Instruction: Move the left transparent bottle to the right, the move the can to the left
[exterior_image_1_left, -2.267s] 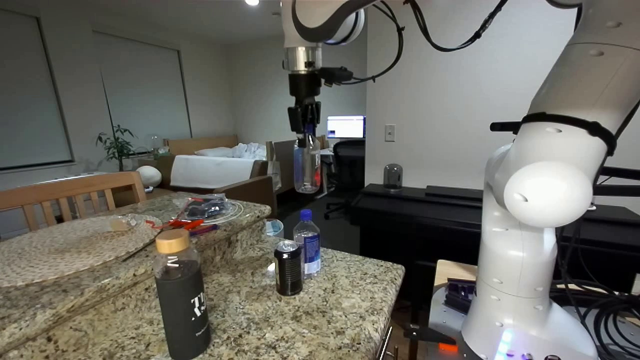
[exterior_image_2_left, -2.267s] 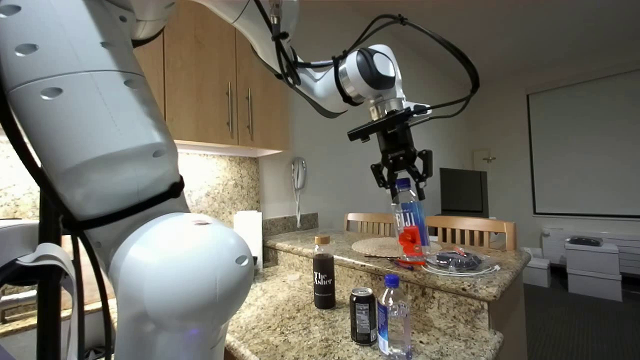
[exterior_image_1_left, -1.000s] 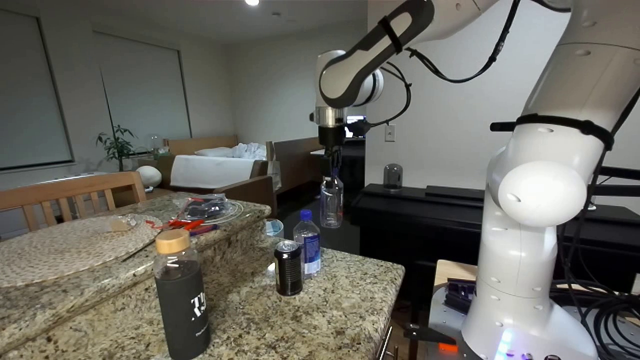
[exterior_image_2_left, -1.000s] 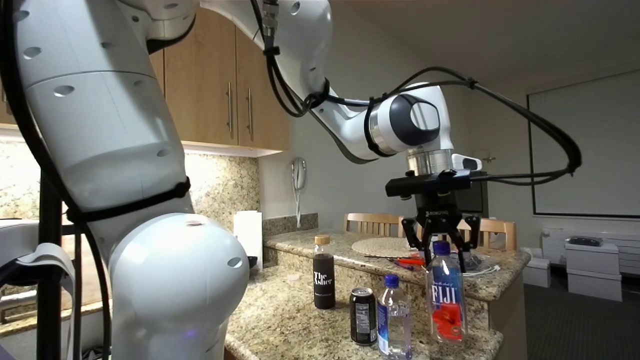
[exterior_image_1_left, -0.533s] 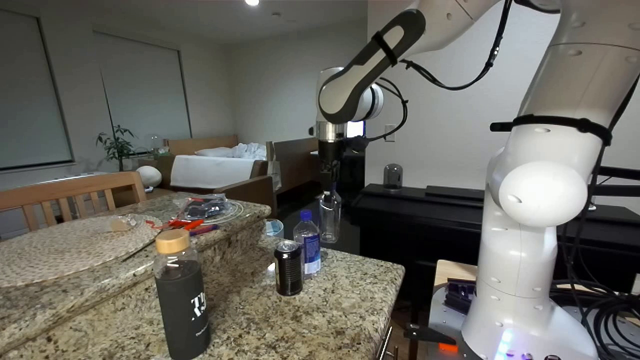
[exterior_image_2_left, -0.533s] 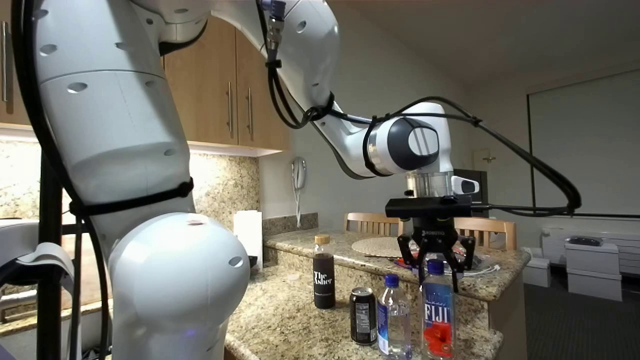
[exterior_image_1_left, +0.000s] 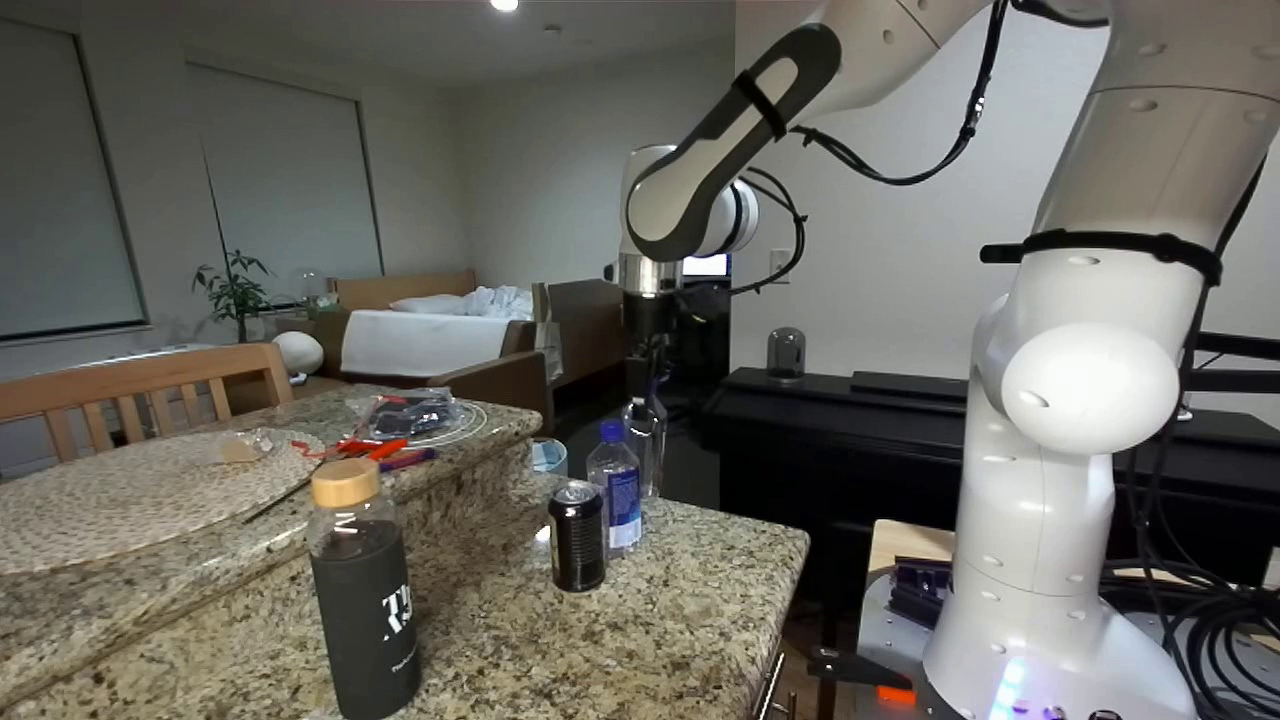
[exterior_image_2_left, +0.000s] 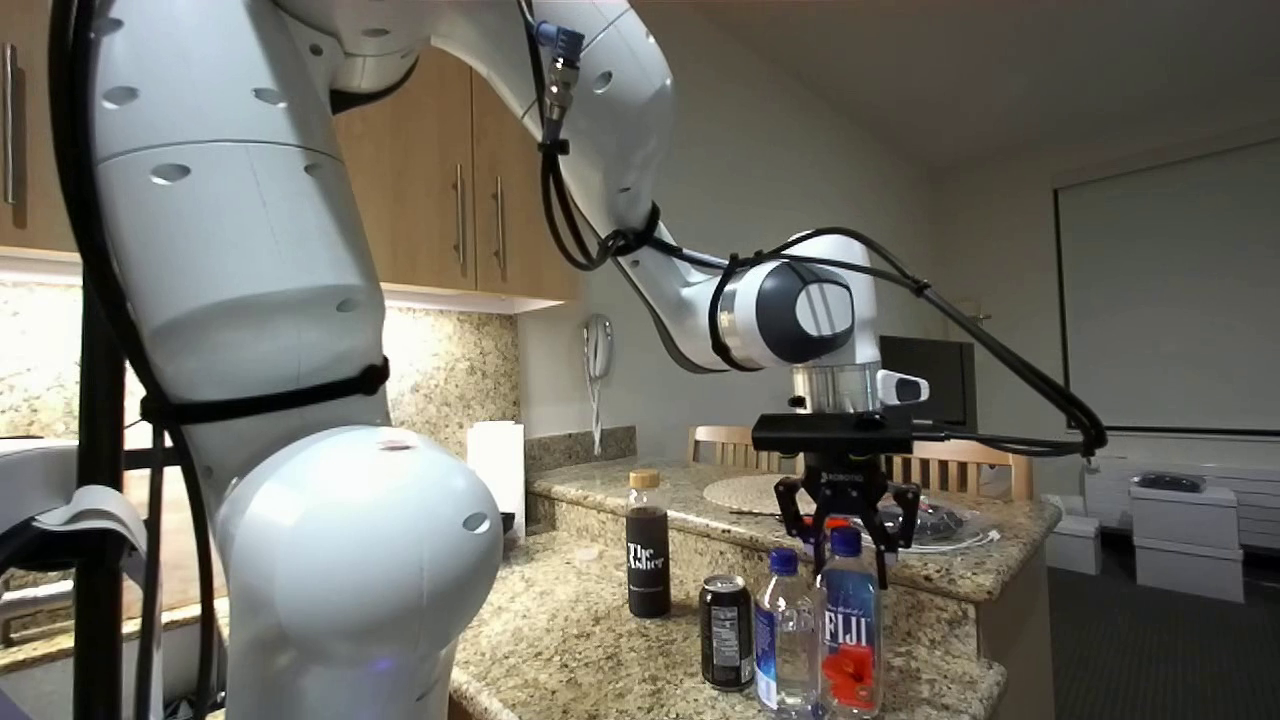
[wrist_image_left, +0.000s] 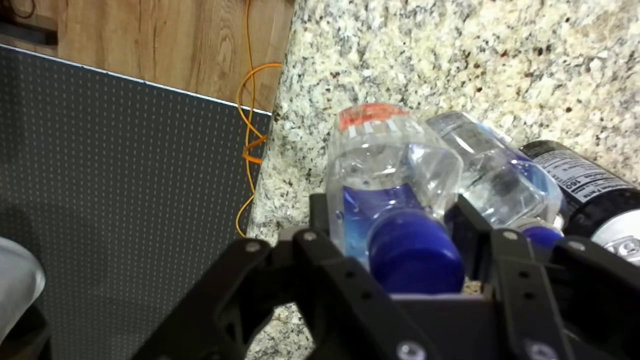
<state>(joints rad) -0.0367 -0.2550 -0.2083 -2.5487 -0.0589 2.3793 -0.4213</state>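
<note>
Gripping the transparent bottle (exterior_image_2_left: 850, 640) between the fingers (wrist_image_left: 472, 240), just below the blue cap (wrist_image_left: 415, 255). Spacing the fingers at roughly the bottle's width at that height, and aiming the gripper (exterior_image_2_left: 851, 575) downward in both exterior views. Holding the bottle near upright, with the blue label (exterior_image_2_left: 848, 605) and the red flower print (exterior_image_2_left: 850, 675) below the fingers. Giving no clear reading of contact between the bottle and the granite countertop (exterior_image_1_left: 680, 600). Having the second clear bottle (exterior_image_2_left: 785, 640) just beside the fingers, lower and to the left in an exterior view, upright on the countertop; overlapping part of it with a finger in the wrist view. Having the can (exterior_image_2_left: 726, 630) farther out from the fingers, just past the second clear bottle, also upright on the countertop. Showing the can beyond the finger at picture right in the wrist view. Having the tall black bottle (exterior_image_1_left: 365, 600) well apart from the fingers, beyond the can, in both exterior views. Showing the raised ledge (exterior_image_2_left: 670, 490) behind the fingers in an exterior view.
</note>
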